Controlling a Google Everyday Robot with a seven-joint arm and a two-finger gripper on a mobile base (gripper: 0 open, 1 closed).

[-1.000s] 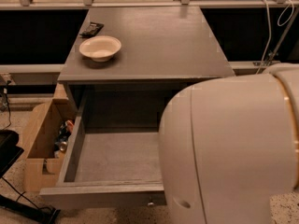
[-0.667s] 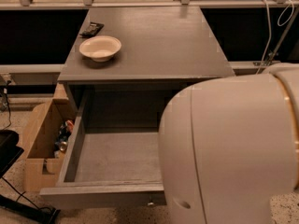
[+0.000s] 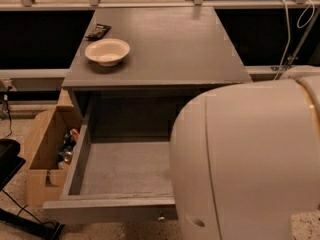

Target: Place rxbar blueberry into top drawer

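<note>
Filling the lower right of the camera view, the robot's big rounded white arm casing blocks that corner and covers the right part of the wide shallow grey wooden drawer. The drawer stands pulled out from under the grey rectangular wooden surface. Its grey floor, plain left wall and flat front panel show. A small round metal knob sits low on the front panel, right at the edge of the casing.

The pincer does not show in this view, so I cannot tell whether it is released or clenched. The small flat navy-blue snack bar lies on the grey surface.

On the surface, toward its left side, a shallow round cream bowl stands upright. Just behind the bowl and apart from it, near the back left corner, lies the snack bar.

On the speckled floor, just left of the drawer, an open tan cardboard box holds a few colourful small items, too small to tell apart. A black object juts in at the left edge. A pale cable hangs at the upper right.
</note>
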